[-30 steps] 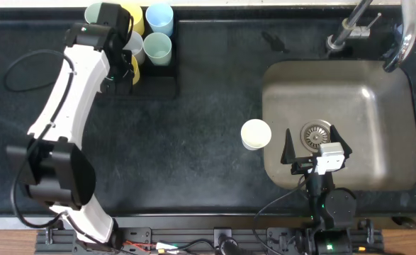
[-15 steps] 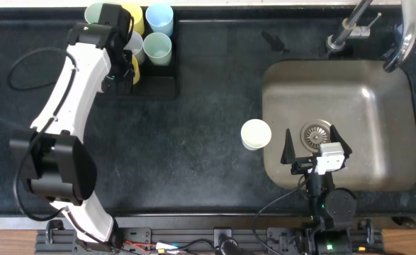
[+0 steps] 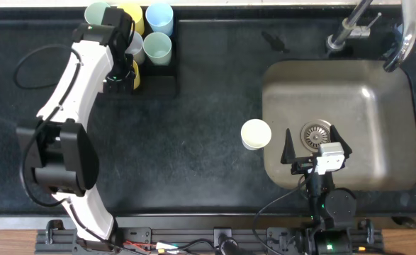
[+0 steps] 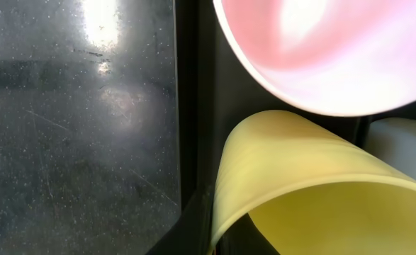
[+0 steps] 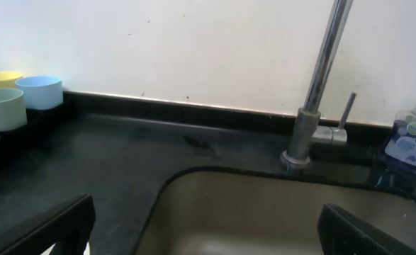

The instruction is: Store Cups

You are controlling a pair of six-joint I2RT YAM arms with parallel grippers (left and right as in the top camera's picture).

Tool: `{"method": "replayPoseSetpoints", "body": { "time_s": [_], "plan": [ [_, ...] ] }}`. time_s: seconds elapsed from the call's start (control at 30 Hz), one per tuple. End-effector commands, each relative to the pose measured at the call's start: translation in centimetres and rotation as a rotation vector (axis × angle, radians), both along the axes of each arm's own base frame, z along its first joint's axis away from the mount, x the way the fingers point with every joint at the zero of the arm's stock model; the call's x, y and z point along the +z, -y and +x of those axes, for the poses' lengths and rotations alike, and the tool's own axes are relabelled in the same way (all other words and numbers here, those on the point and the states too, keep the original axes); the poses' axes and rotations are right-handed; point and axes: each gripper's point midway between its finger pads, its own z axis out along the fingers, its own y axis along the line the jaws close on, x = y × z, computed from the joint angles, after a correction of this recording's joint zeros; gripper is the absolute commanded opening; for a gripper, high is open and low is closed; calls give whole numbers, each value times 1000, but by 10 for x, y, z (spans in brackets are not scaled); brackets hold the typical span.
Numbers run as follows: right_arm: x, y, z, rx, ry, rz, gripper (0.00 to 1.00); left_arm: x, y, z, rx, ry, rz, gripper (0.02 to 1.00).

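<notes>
1. The left gripper (image 3: 125, 74) hangs over the near row of the black rectangular cup tray (image 3: 161, 86). As far as I can judge it is pinching the thin wall of a yellow plastic cup (image 4: 300, 184); the left wrist view shows a dark finger partly on either side of the rim
2. That cup sits tilted above the tray floor, close to the tray's raised edge, with the dark speckled stone worktop (image 3: 193, 142) just past that edge. To do this step well, level the cup first, then lower it straight so the base lands flat inside the edge and not on it. Let go only once it is seated, then lift straight up so the finger inside does not drag it over
3. A pink round plastic cup (image 4: 335, 49) stands just beyond the yellow rim, and a pale cup wall (image 4: 406, 142) is beside it. The likeliest fault is knocking either one
4. Cups in the top view: two yellow, counting the held one and a yellow cup at the back (image 3: 132, 13); two pale green cups (image 3: 156, 48); one light blue cup (image 3: 159, 18); and one pale cup half under the arm (image 3: 132, 42), perhaps the pink one, though I cannot tell
5. One cream plastic cup (image 3: 255, 134) stands alone on the worktop, just beside the steel sink (image 3: 378, 78), and is not yet stored
6. That makes seven cups, one tray, one sink and two grippers. The right gripper (image 3: 314, 145) rests over the sink with its fingers spread wide, holding nothing
</notes>
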Motion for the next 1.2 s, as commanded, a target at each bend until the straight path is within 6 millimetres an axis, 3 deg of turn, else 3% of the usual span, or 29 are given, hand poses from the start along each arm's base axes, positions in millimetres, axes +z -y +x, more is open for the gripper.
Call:
{"method": "replayPoseSetpoints", "body": {
  "time_s": [0.03, 0.87, 1.2],
  "plan": [
    [-3, 2, 0, -11, 2, 3, 996, -4, -6, -1, 28, -8, 8, 40],
    [-3, 2, 0, -11, 2, 3, 996, -16, -6, -7, 30, -59, 1, 73],
    [-3, 2, 0, -11, 2, 3, 996, -17, -6, -7, 31, -61, 0, 161]
  ]
}}
